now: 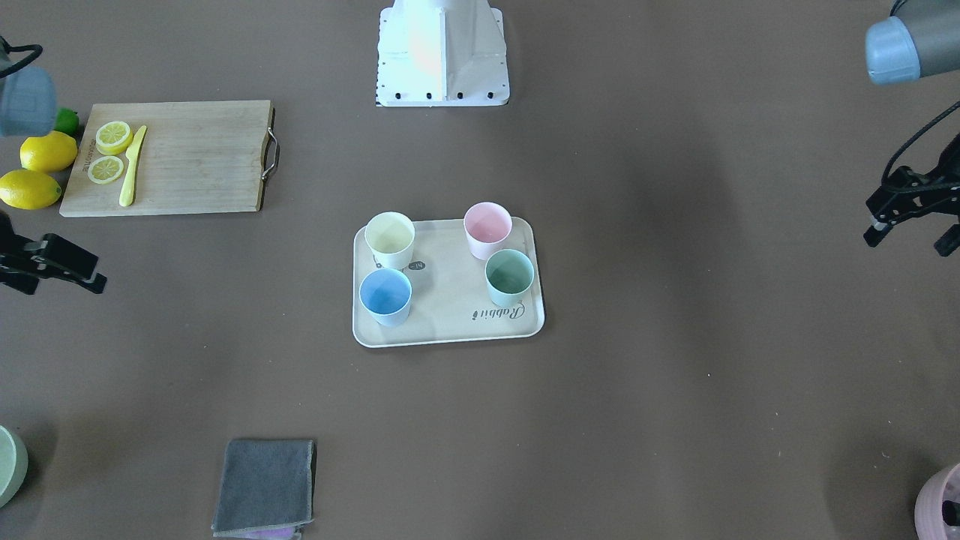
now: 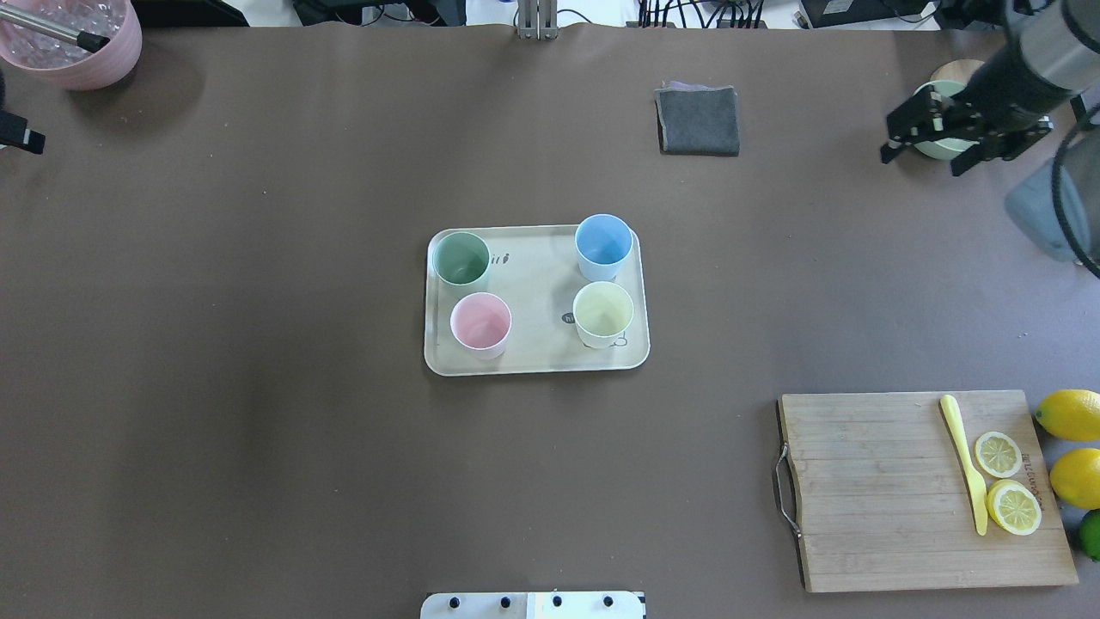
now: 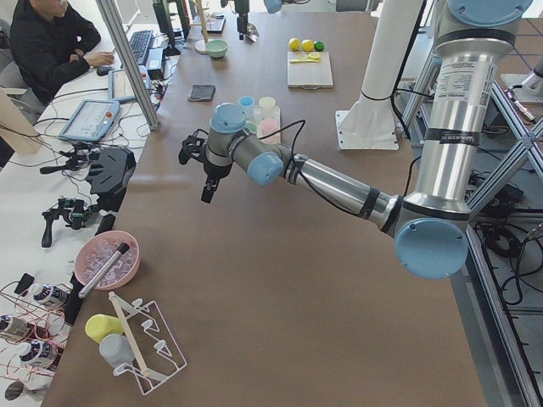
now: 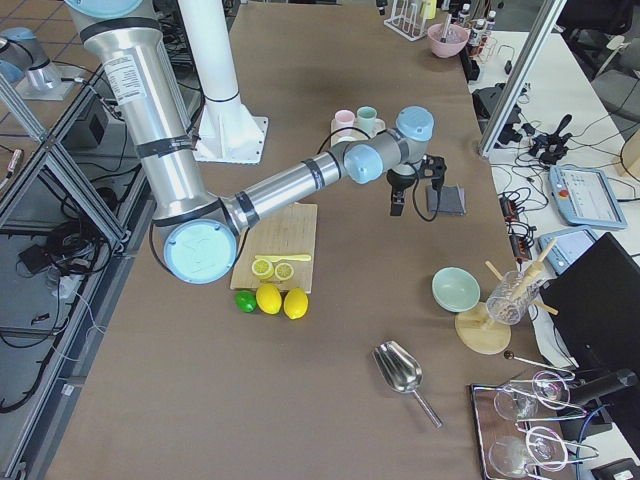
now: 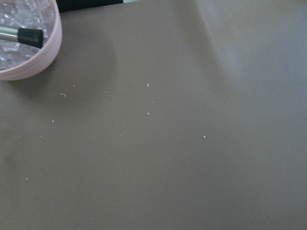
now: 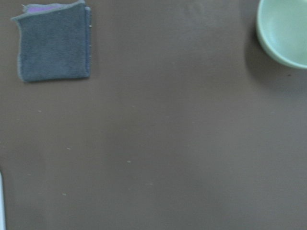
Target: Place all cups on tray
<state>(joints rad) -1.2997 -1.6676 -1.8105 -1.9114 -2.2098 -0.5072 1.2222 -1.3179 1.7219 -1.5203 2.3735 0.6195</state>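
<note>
The cream tray [image 1: 450, 292] lies at the table's middle, and shows in the overhead view [image 2: 537, 292] too. All four cups stand upright on it: pale yellow [image 1: 390, 238], pink [image 1: 487, 229], light blue [image 1: 385, 295] and mint green [image 1: 510, 276]. My left gripper [image 1: 907, 241] is open and empty, raised over bare table far from the tray, near the mauve pot. My right gripper [image 2: 924, 163] is open and empty, raised at the far right of the table, short of the pale green bowl.
A wooden cutting board [image 2: 876, 490] with lemon slices and a yellow knife [image 2: 964, 460] lies near right, whole lemons [image 2: 1070, 413] beside it. A grey cloth [image 2: 698, 120] lies far centre. A pale green bowl [image 6: 285, 31] and a mauve pot [image 2: 73, 43] sit at the far corners.
</note>
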